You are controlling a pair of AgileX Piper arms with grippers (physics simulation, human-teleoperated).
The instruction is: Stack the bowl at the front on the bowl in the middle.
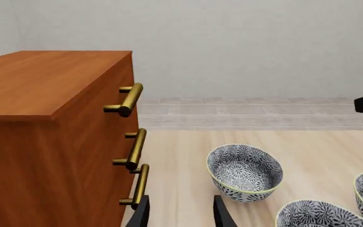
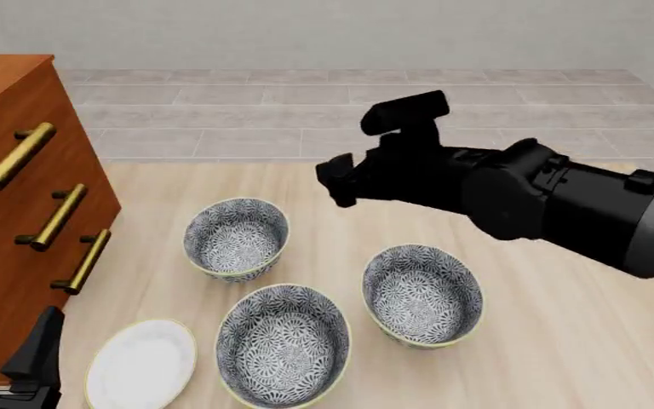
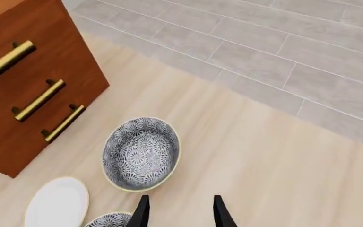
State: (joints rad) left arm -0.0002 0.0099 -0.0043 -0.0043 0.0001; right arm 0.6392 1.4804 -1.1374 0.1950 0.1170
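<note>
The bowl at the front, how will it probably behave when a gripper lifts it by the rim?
The bowl at the front looks like glazed ceramic, so probably rigid, somewhat slippery and breakable. Its walls are deep and rounded, so a grip on one side may let it tilt. Standing upright, it seems unlikely to roll.

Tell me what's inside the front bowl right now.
Nothing: the front bowl shows only its floral pattern inside, its near inner wall hidden by the rim. The right tool is well above it.

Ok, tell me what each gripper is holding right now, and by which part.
Nothing is held. The left gripper is open above the table, and the right gripper is open high over the bowls; all three bowls sit untouched.
</note>
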